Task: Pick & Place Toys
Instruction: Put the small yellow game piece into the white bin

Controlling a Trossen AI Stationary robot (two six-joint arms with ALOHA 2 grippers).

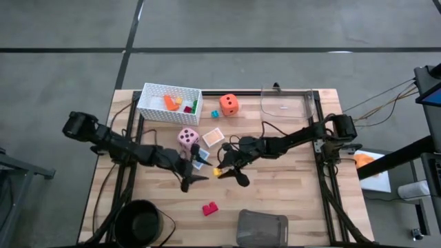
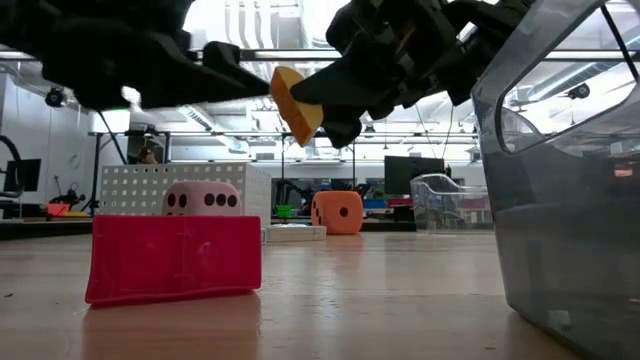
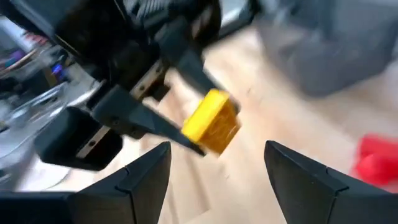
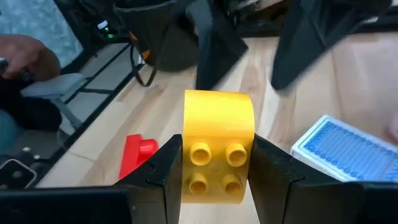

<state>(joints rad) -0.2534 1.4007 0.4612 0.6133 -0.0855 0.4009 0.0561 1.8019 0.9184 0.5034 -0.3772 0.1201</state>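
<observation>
Looking down from the high view, I had the right gripper (image 1: 222, 170) clamped on the yellow brick (image 1: 218, 172) mid-table, and the right wrist view showed it plainly: brick (image 4: 218, 145) pinched between both fingers, studs facing the camera. From the low view the brick (image 2: 296, 103) hung clear above the wood.

The left gripper (image 1: 195, 167) sat right next to it, fingers spread apart and holding nothing; in the left wrist view its two fingers framed the brick (image 3: 212, 121) from a short way off. So the two arms were pretty much nose to nose there.

Crowded neighbourhood too. The blue card (image 1: 200, 164) lay just beside both grippers, with the pink die (image 1: 188, 137) and the peach card (image 1: 213, 136) a bit behind. The orange die (image 1: 229, 104) stood farther back, near the white basket (image 1: 153, 92), which had a few small bricks in it. The red brick (image 1: 209, 208) lay alone toward the front, and the grey tray (image 1: 262, 228) sat at the front edge.

Hard to judge: the low view was half blocked by the red brick (image 2: 175, 256) and the tray wall (image 2: 560, 200), and the left wrist view was smeared, so I couldn't read much behind the brick.
</observation>
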